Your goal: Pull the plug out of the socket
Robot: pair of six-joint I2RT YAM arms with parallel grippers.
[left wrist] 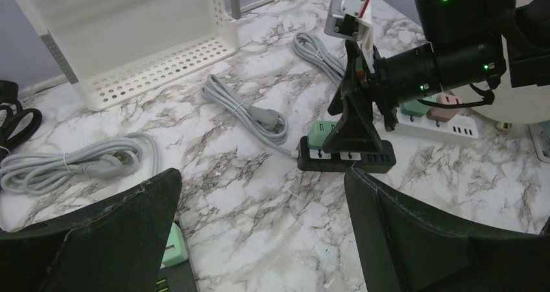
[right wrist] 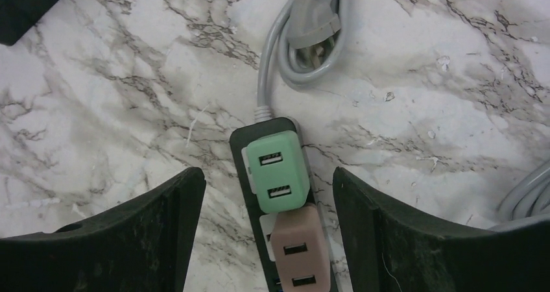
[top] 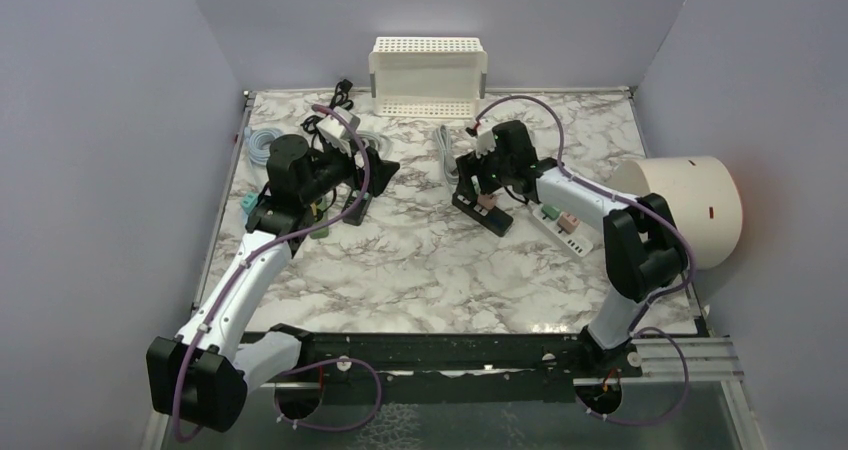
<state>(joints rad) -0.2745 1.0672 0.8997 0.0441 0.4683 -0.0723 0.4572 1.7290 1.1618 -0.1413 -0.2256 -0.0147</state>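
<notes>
**Right fingers stand on both sides of the green plug, with no contact**

The green plug (right wrist: 277, 172) sits in the black power strip (right wrist: 241, 150), at the end where the grey cable (right wrist: 310, 42) comes out. Directly beside it on the same strip there is a pink plug (right wrist: 295, 253), and the two are touching. The strip lies on the marble table (top: 420, 260), a little right of the middle and just beside a white power strip (top: 560, 225).

The right gripper (right wrist: 266, 175) hangs over the black strip with its jaws wide apart. The green plug lies between the two fingers, about in the middle. In the right wrist view a strip of table shows on each side of it, so neither finger touches it. The gap looks similar on both sides. This gripper holds nothing. In the left wrist view its near finger (left wrist: 353, 120) stands in front of the strip and reaches down close to it. How high the tips are against the plug I cannot tell exactly.

The left gripper (left wrist: 263, 175) is on the left side of the table, well apart from the black strip. It is also fully open and empty, and its camera looks across at the right one. A white basket (top: 428, 75) stands at the far edge.
</notes>
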